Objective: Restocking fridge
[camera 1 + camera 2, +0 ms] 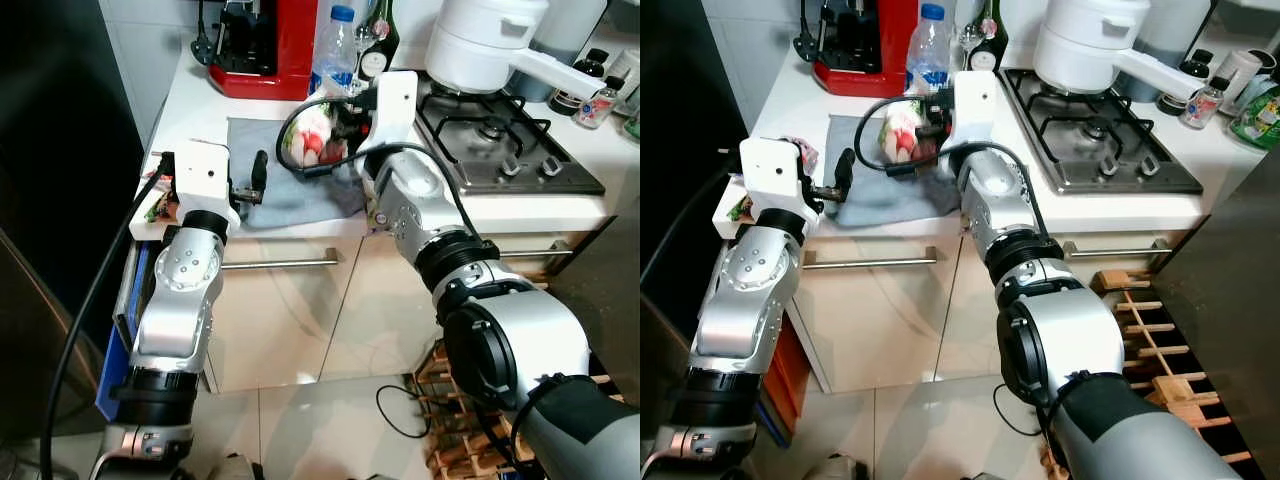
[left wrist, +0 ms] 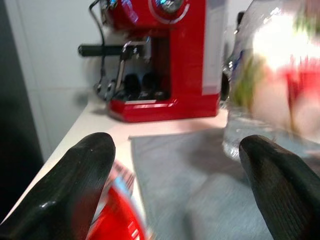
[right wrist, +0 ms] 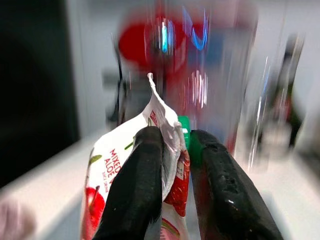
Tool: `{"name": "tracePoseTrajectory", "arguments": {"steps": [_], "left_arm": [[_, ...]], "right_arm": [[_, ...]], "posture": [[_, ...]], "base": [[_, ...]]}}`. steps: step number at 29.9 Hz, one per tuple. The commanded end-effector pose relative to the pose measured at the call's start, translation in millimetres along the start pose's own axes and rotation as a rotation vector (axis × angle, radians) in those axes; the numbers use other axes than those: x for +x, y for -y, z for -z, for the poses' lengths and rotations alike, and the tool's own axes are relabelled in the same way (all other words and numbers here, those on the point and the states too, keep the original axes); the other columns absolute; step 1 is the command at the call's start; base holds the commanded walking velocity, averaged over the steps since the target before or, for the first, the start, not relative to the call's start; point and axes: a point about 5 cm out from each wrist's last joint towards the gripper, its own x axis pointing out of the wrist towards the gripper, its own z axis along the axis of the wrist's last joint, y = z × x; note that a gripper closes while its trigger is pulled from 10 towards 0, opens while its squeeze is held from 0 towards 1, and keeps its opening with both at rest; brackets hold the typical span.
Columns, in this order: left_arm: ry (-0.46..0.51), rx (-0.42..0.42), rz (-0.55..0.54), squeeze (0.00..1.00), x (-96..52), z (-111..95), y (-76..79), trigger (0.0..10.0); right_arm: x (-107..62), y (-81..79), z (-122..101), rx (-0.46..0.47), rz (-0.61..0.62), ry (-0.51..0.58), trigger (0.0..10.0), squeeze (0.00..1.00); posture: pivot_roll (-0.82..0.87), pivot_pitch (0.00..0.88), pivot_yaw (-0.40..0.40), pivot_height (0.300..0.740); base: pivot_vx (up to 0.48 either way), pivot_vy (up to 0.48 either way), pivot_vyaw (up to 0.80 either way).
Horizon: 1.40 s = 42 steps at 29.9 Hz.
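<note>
Two tools are up at the white bench [image 1: 200,110] in the left eye view. The right tool [image 1: 335,135] reaches over the grey cloth [image 1: 290,190] and grips a white and red pouch [image 1: 312,140], which hangs just in front of the water bottle [image 1: 335,50] and beside the red coffee machine [image 1: 255,50]. The left tool [image 1: 255,180] hovers at the cloth's near left edge, over the bench rim.

In the right eye view the hob [image 1: 1095,140] with its white pot [image 1: 1085,45] lies to the right, and a dark tall surface, probably the fridge [image 1: 680,140], stands to the left.

The left wrist view shows its fingers [image 2: 75,185] spread wide with nothing between them, and the blurred pouch just ahead.

The right wrist view shows its fingers [image 3: 135,185] pinched on the pouch's top seam, beside a green cap [image 3: 184,127].

The hold is thin, so I judge a steady carry to the right wisest. The bottle and machine crowd the back; open room lies toward the front edge.
</note>
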Motion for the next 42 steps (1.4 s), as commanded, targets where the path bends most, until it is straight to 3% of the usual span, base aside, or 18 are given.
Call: {"name": "tracePoseTrajectory", "arguments": {"steps": [1, 3, 6, 8, 10, 18, 22, 28, 34, 37, 42], "left_arm": [[0.022, 0.008, 0.028, 0.0, 3.0, -4, 5.9, 10.0], [0.02, 0.004, 0.027, 0.0, 3.3, -3, 6.1, 10.0], [0.032, -0.003, 0.041, 0.0, 5.9, -2, 10.1, 10.0], [0.052, -0.008, 0.039, 0.0, 8.8, -5, 10.2, 10.0], [0.056, -0.009, 0.036, 0.0, 9.1, -6, 9.7, 10.0], [0.059, 0.0, 0.021, 0.0, 12.2, -4, 8.3, 10.0], [0.107, 0.095, 0.034, 0.0, 14.7, -12, 13.4, 10.0], [0.134, 0.137, 0.049, 0.0, 16.8, -17, 18.4, 10.0], [0.137, 0.174, 0.044, 0.0, 18.5, -18, 17.0, 10.0], [0.102, 0.128, 0.023, 0.0, 17.7, -13, 14.4, 10.0], [0.037, 0.02, -0.017, 0.0, 15.5, -3, 9.9, 10.0]], "right_arm": [[-2.3, 10.5, -27, -0.104, 0.035, 0.175, 0.0, 0.0], [-4.8, 12.4, -31, -0.138, 0.05, 0.216, 0.0, 0.0], [-21.3, 26.0, -46, -0.313, 0.175, 0.368, 0.0, 0.0], [-45.2, 35.7, -52, -0.476, 0.277, 0.471, 0.0, 0.0], [-50.5, 37.5, -52, -0.493, 0.298, 0.484, 0.0, 0.0], [-101.2, 49.5, -23, -0.669, 0.421, 0.441, 0.0, 0.0], [-118.4, 57.6, 1, -0.65, 0.481, 0.324, 0.0, 0.0], [-118.8, 57.2, 7, -0.629, 0.492, 0.297, 0.0, 0.0], [-116.6, 54.4, 27, -0.493, 0.439, 0.19, 0.0, 0.0], [-117.0, 58.5, 40, -0.395, 0.467, 0.115, 0.0, 0.0], [-118.8, 63.4, 53, -0.314, 0.479, 0.037, 0.0, 0.0]], "posture": [[0.03, 0.0, -0.074, 0.74], [0.03, 0.0, -0.073, 0.74], [0.02, 0.0, -0.067, 0.74], [0.01, 0.0, -0.063, 0.74], [0.01, 0.0, -0.063, 0.74], [-0.03, 0.0, -0.043, 0.74], [-0.05, 0.0, -0.02, 0.74], [-0.06, 0.0, -0.007, 0.74], [-0.05, 0.0, 0.0, 0.74], [-0.04, 0.0, -0.003, 0.74], [-0.03, 0.0, -0.005, 0.74]], "base": [[0.0, 0.0, 0.0], [0.0, 0.0, 0.0], [0.0, 0.0, 0.0], [0.0, 0.0, 0.0], [0.0, 0.0, 0.0], [0.0, 0.0, 0.0], [0.0, 0.0, 0.0], [0.0, 0.0, 0.0], [0.0, 0.0, 0.0], [0.0, 0.0, 0.0], [0.0, 0.0, 0.0]]}}
